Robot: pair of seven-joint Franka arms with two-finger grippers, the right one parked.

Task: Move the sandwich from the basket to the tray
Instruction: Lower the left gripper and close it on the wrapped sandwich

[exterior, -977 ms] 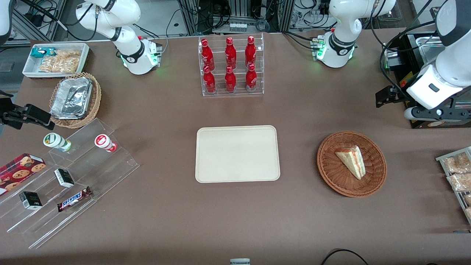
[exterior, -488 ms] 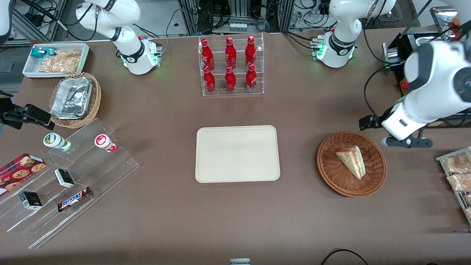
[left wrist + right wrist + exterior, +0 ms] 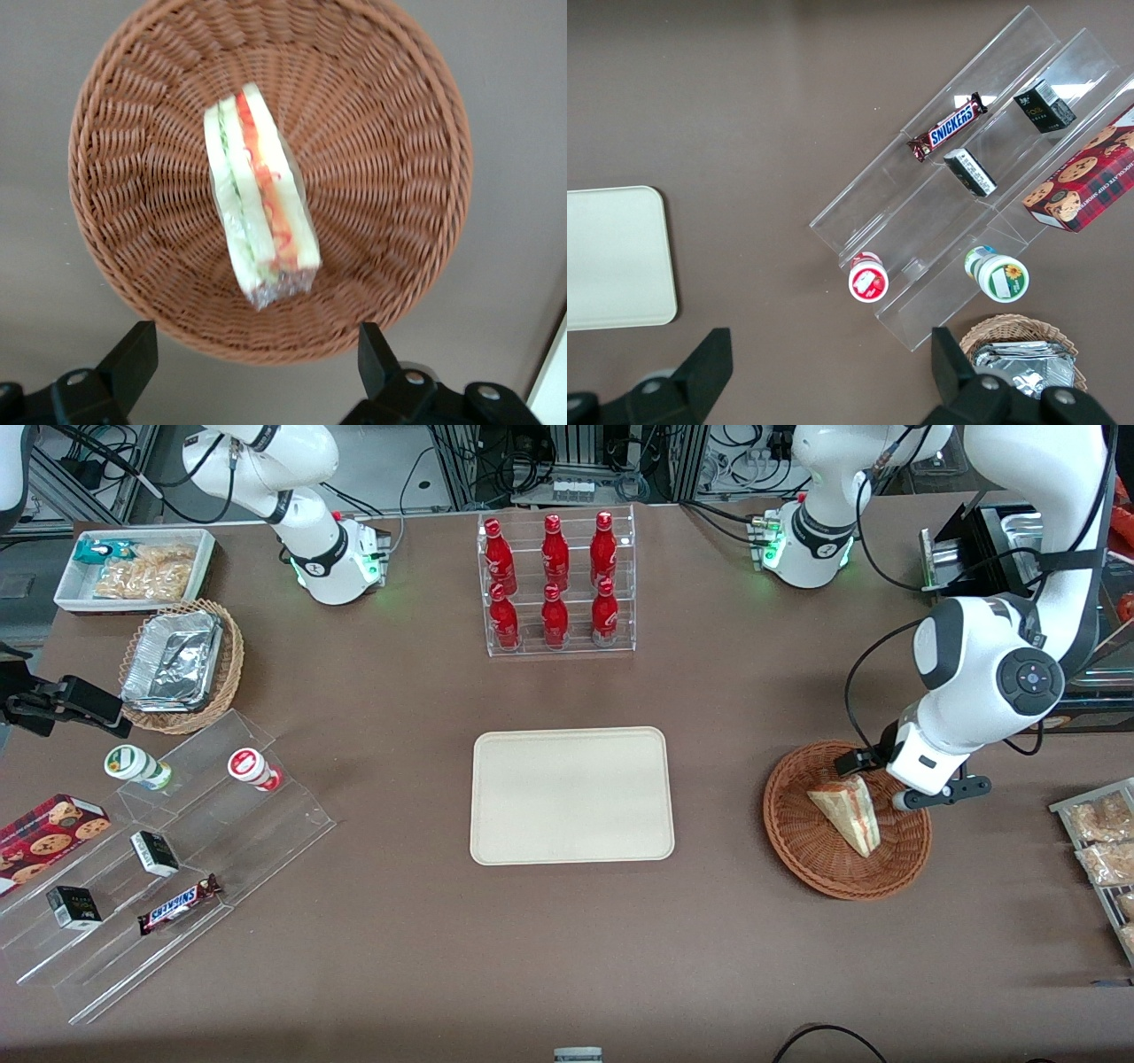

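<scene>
The sandwich (image 3: 846, 812) (image 3: 257, 208), a wrapped white-bread wedge with red and green filling, lies in the round reddish-brown wicker basket (image 3: 797, 859) (image 3: 381, 159). My left gripper (image 3: 917, 778) (image 3: 252, 359) hovers above the basket's rim, at the edge farther from the front camera, just beside the sandwich's thick end. Its fingers (image 3: 133, 363) stand wide open with nothing between them, clear of the wicker. The cream tray (image 3: 571, 795) (image 3: 616, 257) lies flat and bare at the table's middle, a short way from the basket toward the parked arm's end.
A clear rack of red bottles (image 3: 556, 584) stands farther from the front camera than the tray. Bagged snacks (image 3: 1099, 837) sit on a rack at the working arm's end. Acrylic steps with snacks (image 3: 168, 850), a foil-filled tan basket (image 3: 182, 664) and a white bin (image 3: 133, 567) lie toward the parked arm's end.
The left arm has swung in from the working arm's end of the table and come down over the basket's rim. The sandwich, basket and tray have not moved.
</scene>
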